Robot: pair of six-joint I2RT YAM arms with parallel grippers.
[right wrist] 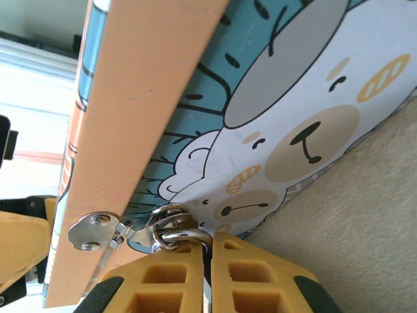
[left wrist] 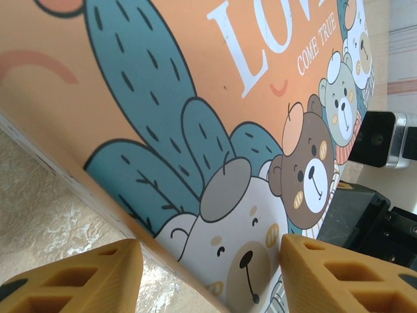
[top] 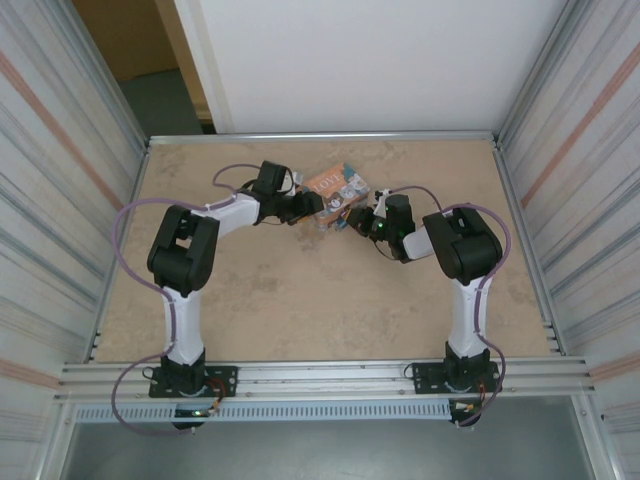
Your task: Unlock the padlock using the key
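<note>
From my seat the biggest thing is the beige table [top: 300, 300], walled in by pale striped curtains and a plain white panel. Toward its far side lies the box [top: 333, 187], orange, printed with teal cactus shapes, cartoon bears and the word "LOVE" in white, with both arms reaching in on it from either side.

The left gripper [left wrist: 210, 261] has its yellow fingers spread wide, and the box's lower edge runs between them; I cannot tell whether the pads bear on it.

The right gripper [right wrist: 210, 244] sits at the box's other end, low against the table, its fingers pressed together. Just beside them, a small silver hasp plate [right wrist: 93, 230] with two screws is fixed to the box's plain orange side. Bright silver rings [right wrist: 172, 228] hang by it, touching the right fingertips; shackle or key ring, I cannot tell. A thin sliver of metal, which I take for the key [right wrist: 207, 297], is pinched in the seam between the fingers.
</note>
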